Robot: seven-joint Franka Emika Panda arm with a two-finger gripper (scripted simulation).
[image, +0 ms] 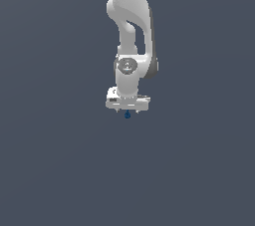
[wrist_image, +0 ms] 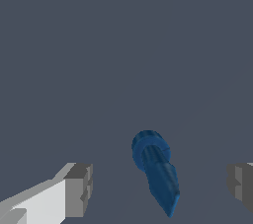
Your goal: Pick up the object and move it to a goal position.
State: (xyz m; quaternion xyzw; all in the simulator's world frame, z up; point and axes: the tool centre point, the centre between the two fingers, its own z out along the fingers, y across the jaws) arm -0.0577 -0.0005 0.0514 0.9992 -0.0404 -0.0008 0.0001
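Observation:
The object (image: 127,115) is a tiny dark blue blob just below the white gripper (image: 127,110) in the exterior view. In the wrist view it (wrist_image: 157,168) shows as a dark blue round head with a ribbed shaft that tapers to a point. It lies between the two grey fingertips (wrist_image: 79,188), apart from both. The gripper (wrist_image: 160,186) is open, with the jaws wide on either side of the object. Nothing is held.
The white arm (image: 130,31) comes down from the top of the exterior view. A plain dark grey surface (image: 60,170) fills the rest of both views.

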